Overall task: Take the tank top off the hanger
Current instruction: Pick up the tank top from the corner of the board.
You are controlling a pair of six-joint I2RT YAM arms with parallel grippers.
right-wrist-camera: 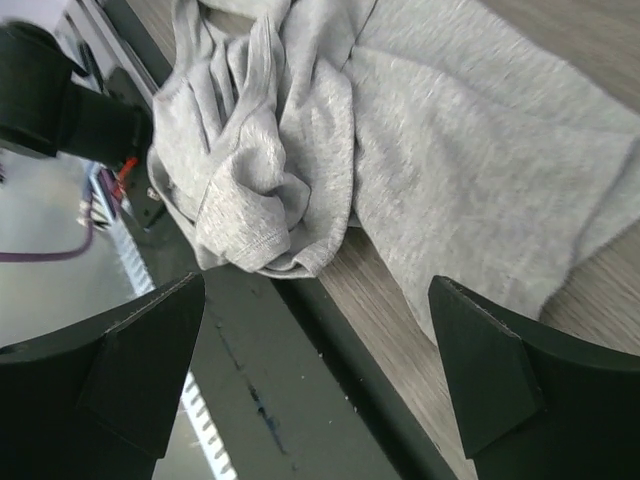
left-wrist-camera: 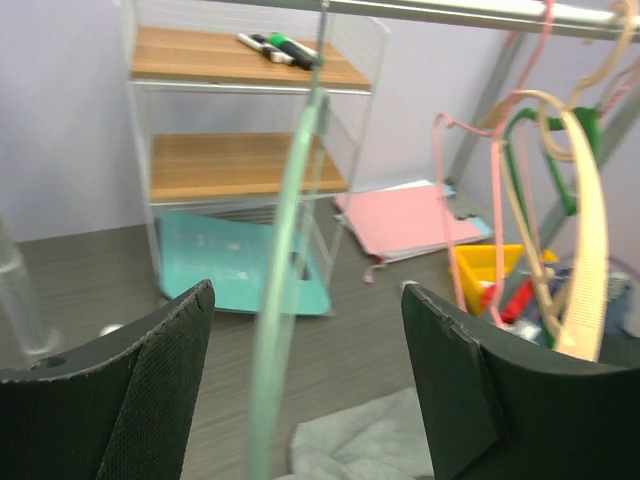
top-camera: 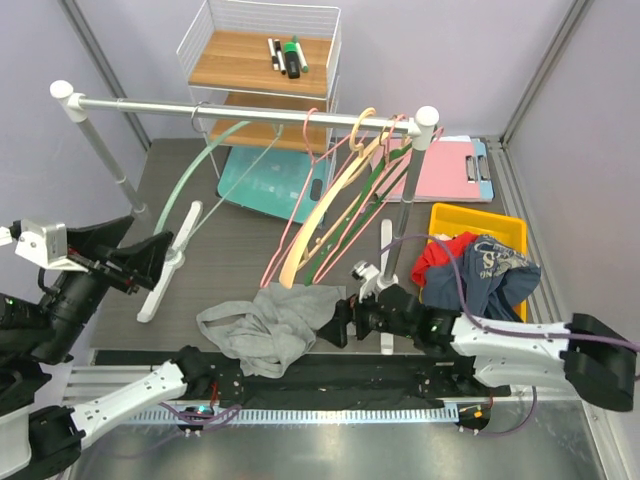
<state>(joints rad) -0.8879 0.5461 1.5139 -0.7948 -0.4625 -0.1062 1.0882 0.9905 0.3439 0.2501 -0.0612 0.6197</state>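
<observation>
Left claw (left-wrist-camera: 305, 300): jaws wide apart either side of the green hanger (left-wrist-camera: 287, 220), gripping nothing
Right claw (right-wrist-camera: 315, 290): wide open, hovering just above the tank top (right-wrist-camera: 400, 130), not holding it
Progress: judged done or nearly so; green hanger hangs bare on the rail (top-camera: 250, 108), tank top is off it
Left to do: little, perhaps only drawing both arms back
Tank top: grey, soft jersey, crumpled in a heap at the near edge of the table (top-camera: 230, 240), part lapping over the edge

Pretty clearly a robotics lab cell: plain lilac panel walls (top-camera: 420, 50), metal frame posts (top-camera: 540, 70), a staged clothes rail (top-camera: 250, 108) and wire shelf (top-camera: 230, 55) on a table (top-camera: 230, 240).
</observation>
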